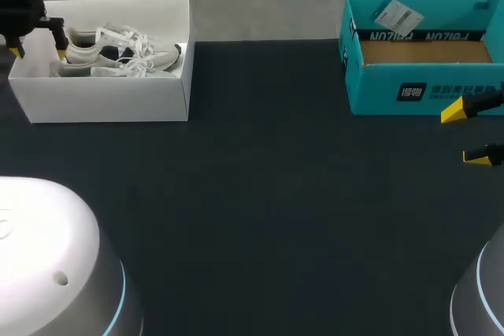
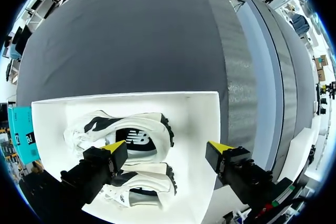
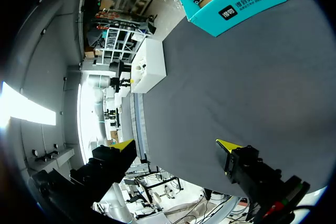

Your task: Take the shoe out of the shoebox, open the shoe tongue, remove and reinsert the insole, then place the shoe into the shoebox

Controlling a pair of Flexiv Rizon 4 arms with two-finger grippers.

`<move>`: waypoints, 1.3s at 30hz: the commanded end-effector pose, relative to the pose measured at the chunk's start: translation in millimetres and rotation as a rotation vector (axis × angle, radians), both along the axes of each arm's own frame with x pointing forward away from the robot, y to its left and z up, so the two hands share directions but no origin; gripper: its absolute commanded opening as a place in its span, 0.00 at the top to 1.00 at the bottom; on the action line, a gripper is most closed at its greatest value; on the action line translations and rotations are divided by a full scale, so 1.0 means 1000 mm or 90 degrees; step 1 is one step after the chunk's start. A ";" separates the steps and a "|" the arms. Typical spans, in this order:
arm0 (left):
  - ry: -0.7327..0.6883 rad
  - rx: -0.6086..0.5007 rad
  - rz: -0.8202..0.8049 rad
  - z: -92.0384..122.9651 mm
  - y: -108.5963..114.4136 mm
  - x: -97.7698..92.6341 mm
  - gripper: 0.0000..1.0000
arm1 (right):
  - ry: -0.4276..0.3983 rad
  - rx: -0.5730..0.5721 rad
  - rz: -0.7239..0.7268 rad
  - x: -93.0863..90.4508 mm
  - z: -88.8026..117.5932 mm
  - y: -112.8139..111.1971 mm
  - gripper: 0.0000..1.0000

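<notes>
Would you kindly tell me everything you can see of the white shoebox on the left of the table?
The white shoebox is a plain rectangular box, seemingly of cardboard, open at the top with no lid in sight. It stands flat on the dark table at its far left, one long wall facing the robot. Inside it lie two white and grey shoes with white laces, side by side. The left gripper hangs open over its left end; whether it touches the box cannot be told.

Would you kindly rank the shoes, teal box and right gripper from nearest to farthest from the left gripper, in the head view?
1. shoes, in the white box beside the left gripper.
2. teal box, far right.
3. right gripper, right edge.
</notes>
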State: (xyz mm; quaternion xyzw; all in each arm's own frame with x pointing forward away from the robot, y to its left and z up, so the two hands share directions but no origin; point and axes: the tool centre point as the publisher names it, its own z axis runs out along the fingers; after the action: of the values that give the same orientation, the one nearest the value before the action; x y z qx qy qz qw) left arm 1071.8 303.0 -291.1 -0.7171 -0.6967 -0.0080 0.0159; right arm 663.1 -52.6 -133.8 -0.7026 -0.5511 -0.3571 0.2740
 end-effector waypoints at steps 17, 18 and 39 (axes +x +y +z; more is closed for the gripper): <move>0.051 -0.018 -0.040 -0.030 -0.002 0.018 0.33 | 0.000 -0.001 -0.002 -0.002 -0.001 0.000 0.00; 0.049 -0.022 -0.046 -0.033 -0.001 0.018 0.33 | 0.000 -0.001 -0.002 -0.002 -0.001 0.000 0.00; 0.029 -0.035 -0.060 -0.074 0.004 0.020 0.57 | 0.000 -0.001 -0.002 -0.002 -0.001 0.000 0.00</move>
State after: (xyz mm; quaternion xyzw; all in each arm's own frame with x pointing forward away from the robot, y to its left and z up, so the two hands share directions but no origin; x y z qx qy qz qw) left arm 1092.7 306.6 -361.1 -0.7492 -0.6616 0.0287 0.0135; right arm 663.1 -52.6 -133.8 -0.7026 -0.5511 -0.3571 0.2740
